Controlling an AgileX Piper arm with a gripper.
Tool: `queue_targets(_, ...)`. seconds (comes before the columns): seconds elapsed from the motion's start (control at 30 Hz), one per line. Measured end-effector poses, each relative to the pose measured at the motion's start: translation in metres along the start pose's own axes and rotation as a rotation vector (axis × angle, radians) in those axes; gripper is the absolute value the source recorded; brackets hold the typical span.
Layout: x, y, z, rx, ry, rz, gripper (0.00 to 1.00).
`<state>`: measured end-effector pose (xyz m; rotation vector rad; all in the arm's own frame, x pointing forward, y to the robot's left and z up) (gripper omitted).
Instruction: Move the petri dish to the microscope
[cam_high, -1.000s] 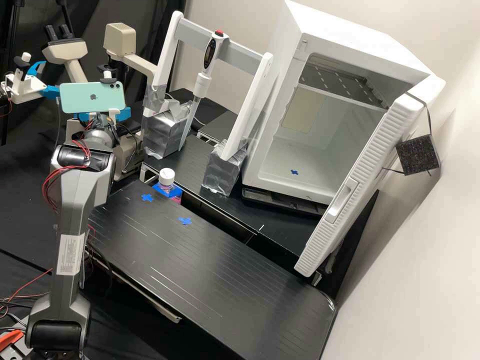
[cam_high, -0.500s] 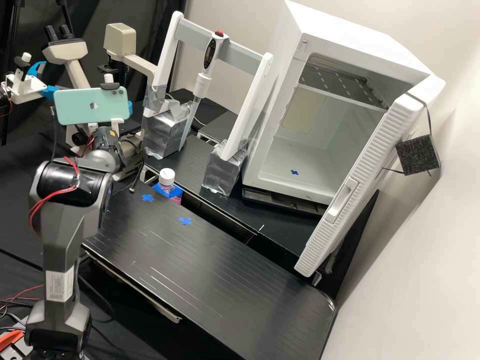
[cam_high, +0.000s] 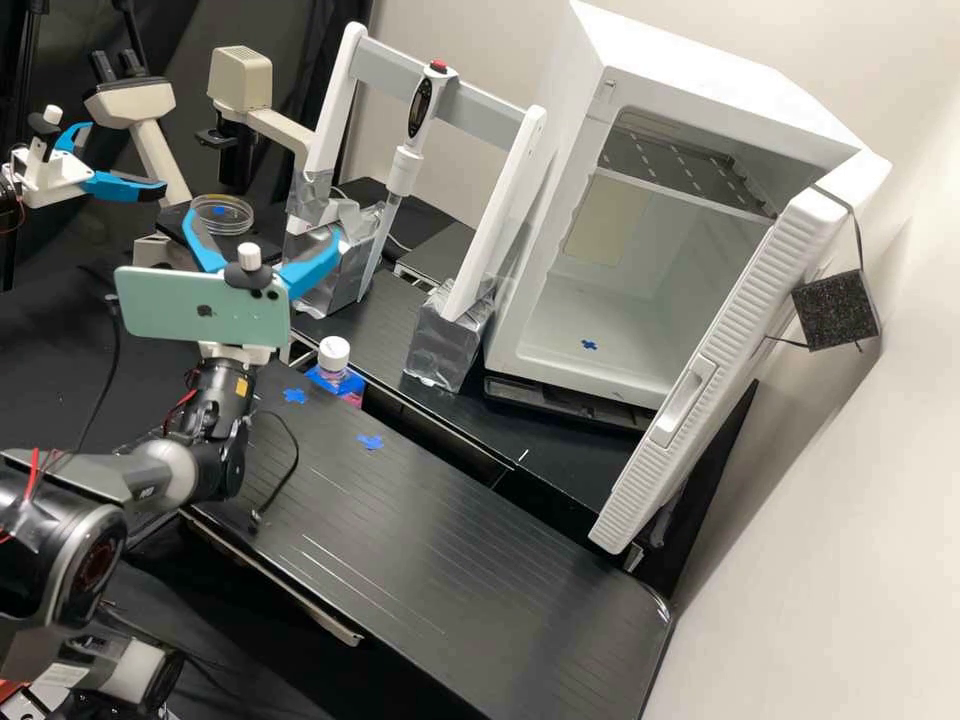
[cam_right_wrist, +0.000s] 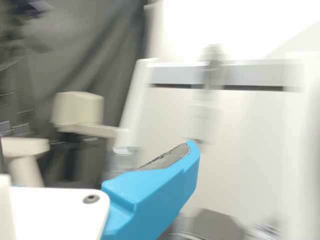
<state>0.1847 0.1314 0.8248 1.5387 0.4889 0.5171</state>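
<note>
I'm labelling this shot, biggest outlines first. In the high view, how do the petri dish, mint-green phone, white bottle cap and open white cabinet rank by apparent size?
1. Open white cabinet
2. Mint-green phone
3. Petri dish
4. White bottle cap

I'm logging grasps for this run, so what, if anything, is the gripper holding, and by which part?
Nothing is held: the gripper is open, its blue fingers wide apart, and the petri dish rests on the microscope's black stage.
</note>
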Motion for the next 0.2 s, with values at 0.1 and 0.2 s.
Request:
queue_targets(0.1, -0.014, 0.005, 0.017, 0.02, -0.118, 0.083, 1.0)
queue_targets(0.2, -0.025, 0.01, 0.034, 0.033, -0.219, 0.125, 1.0)
